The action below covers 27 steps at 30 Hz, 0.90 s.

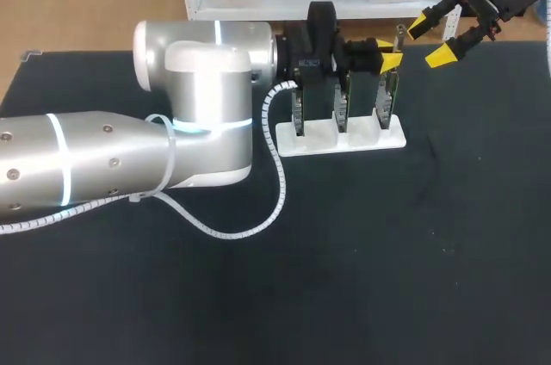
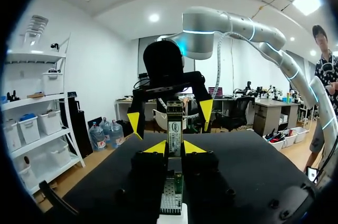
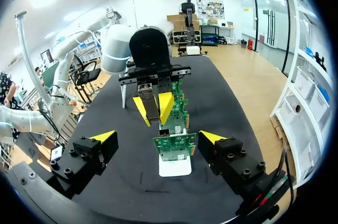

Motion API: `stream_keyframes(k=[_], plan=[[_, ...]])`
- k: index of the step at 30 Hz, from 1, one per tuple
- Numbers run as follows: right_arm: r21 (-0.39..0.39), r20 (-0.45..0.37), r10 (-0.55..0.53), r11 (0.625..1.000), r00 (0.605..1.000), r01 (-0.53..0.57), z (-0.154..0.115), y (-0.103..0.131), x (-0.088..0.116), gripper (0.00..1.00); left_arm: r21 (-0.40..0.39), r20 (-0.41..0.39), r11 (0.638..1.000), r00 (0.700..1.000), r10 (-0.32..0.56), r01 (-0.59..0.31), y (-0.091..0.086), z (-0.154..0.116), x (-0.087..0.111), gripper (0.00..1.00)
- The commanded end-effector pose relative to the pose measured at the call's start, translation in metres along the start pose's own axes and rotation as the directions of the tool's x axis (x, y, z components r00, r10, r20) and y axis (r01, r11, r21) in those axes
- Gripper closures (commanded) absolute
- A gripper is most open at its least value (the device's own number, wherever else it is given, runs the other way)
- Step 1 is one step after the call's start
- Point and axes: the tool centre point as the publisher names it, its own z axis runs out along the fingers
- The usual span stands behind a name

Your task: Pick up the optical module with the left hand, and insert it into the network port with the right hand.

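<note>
1. Currently the optical module stands upright, pinched from both sides by my left gripper, directly above the boards.
2. Beneath it, a white rack at the table's 12 o'clock holds three green circuit boards on edge.
3. My right gripper hangs at 2 o'clock from the rack, fingers spread wide, holding nothing.
4. My left arm comes in from 9 o'clock, and its white cable loops just beside the rack.

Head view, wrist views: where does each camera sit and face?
Head view: above and behind, looking down on the table; left arm, right gripper show.
Left wrist view: on left wrist, facing the right gripper; left gripper holds the optical module.
Right wrist view: on right wrist, facing the module; own fingertips show.
All share the board stand.
</note>
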Motion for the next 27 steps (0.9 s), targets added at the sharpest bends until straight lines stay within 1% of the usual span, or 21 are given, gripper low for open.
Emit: stream_keyframes(k=[1, 9, 27], plan=[[0.005, 0.0, -0.001, 1.0, 1.0, 0.001, 0.0005, 0.0022, 0.0002, 0.0, 0.006, -0.007, 1.0, 1.0, -0.002, 0.002, 0.0033, 0.0027, -0.0017, 1.0], [0.005, 0.0, -0.001, 1.0, 1.0, 0.001, 0.0005, 0.0022, 0.0002, 0.0, 0.008, -0.017, 1.0, 1.0, 0.006, -0.006, 0.0057, 0.0031, -0.0058, 1.0], [0.005, 0.0, -0.001, 1.0, 1.0, 0.001, 0.0005, 0.0022, 0.0002, 0.0, 0.005, -0.028, 1.0, 1.0, 0.004, -0.004, 0.0059, 0.0049, -0.0056, 1.0]])
